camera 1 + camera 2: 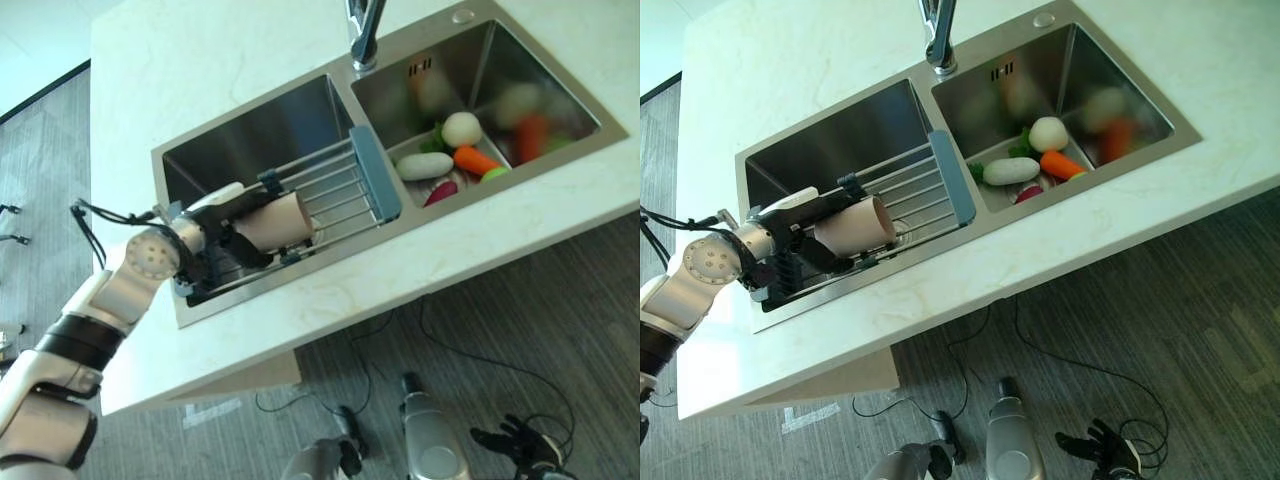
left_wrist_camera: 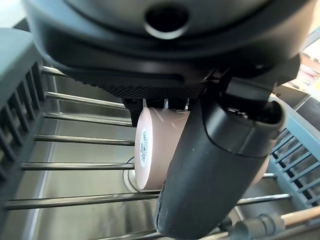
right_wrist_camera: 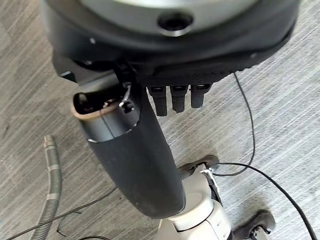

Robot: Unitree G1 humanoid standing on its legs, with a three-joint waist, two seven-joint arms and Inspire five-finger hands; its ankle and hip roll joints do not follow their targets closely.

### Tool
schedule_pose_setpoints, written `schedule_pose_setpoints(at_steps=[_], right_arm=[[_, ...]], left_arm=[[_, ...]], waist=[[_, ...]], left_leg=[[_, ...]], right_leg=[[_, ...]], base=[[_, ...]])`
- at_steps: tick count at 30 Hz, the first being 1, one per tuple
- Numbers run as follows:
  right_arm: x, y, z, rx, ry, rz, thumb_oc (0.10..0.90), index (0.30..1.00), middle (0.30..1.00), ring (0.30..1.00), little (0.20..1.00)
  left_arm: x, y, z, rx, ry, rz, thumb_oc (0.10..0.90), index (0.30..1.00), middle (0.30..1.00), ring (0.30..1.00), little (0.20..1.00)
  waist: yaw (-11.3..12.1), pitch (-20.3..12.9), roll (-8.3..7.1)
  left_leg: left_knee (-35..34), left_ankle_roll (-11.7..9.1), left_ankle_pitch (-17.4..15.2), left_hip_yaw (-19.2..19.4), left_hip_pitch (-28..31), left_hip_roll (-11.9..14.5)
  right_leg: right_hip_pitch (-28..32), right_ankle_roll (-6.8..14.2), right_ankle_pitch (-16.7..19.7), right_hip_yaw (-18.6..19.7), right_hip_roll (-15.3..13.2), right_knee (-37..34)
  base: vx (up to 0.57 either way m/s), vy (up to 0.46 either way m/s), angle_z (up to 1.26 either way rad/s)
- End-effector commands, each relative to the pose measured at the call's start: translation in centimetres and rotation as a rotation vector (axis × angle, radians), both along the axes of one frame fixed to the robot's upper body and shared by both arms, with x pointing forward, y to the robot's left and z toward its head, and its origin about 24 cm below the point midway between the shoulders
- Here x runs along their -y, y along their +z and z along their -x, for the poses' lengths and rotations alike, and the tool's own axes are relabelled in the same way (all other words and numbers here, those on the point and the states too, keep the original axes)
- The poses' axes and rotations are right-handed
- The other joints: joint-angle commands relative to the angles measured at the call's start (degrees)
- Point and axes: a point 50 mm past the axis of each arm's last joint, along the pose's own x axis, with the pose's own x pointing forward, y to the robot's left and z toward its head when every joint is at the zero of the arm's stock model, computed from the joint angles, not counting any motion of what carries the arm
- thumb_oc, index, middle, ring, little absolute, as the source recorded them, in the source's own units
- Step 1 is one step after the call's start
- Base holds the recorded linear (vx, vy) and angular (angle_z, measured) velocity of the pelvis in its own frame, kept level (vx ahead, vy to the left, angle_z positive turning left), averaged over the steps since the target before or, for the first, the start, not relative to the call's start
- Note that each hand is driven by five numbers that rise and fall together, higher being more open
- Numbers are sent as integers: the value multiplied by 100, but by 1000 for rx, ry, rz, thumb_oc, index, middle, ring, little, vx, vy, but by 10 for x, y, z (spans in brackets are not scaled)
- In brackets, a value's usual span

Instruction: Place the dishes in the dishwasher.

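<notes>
A beige-pink cup (image 1: 283, 221) lies on its side between the open thumb and fingers of my left hand (image 1: 216, 243), on the wire dish rack (image 1: 340, 190) that spans the left sink basin (image 1: 262, 126). The hand's thumb (image 2: 215, 165) lies over the cup (image 2: 152, 150) and its fingers are spread open along the far side. The cup's mouth points towards the rack's blue-grey end piece (image 1: 376, 176). My right hand (image 1: 517, 440) hangs low by the floor, well below the counter, with relaxed fingers and nothing in it.
The right basin holds vegetables: a white radish (image 1: 424, 166), a carrot (image 1: 475, 160) and a round white one (image 1: 461, 128). A tap (image 1: 364, 35) stands behind the divider. The pale stone counter (image 1: 470, 250) runs round the sink.
</notes>
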Motion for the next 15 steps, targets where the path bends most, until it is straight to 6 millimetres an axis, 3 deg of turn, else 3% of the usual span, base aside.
schedule_pose_setpoints(at_steps=[1,12,13,14,15], right_arm=[[10,4,9,23,-22,14,800,900,900,900,900],[9,7,2,42,-16,17,800,900,900,900,900],[10,8,1,45,-16,18,800,900,900,900,900],[11,9,1,47,-15,20,800,900,900,900,900],[11,9,1,47,-13,21,800,900,900,900,900]], left_arm=[[-10,43,0,188,42,57,800,900,900,900,900],[-8,43,-2,195,42,54,800,900,900,900,900],[-7,42,-3,187,37,49,717,775,775,775,775],[-5,42,-2,182,21,28,400,300,300,300,300],[-4,42,-2,172,1,35,400,300,300,300,300]], waist=[[-99,-293,-108],[-154,-126,-61],[-164,-109,-44],[-169,-96,-31],[-179,-98,-32]], left_leg=[[1049,215,-1130,-419,-638,-85],[1049,207,-1092,-400,-689,-87],[1049,205,-1092,-401,-696,-94],[1049,205,-1092,-399,-698,-96],[1049,208,-1103,-385,-688,-91]], right_leg=[[321,684,-299,-358,-564,-389],[228,664,-260,-324,-557,-389],[216,664,-257,-316,-560,-389],[206,669,-251,-314,-563,-389],[205,670,-252,-316,-564,-389]], base=[[0,0,0],[0,0,0],[0,0,0],[0,0,0],[1,5,-3]])
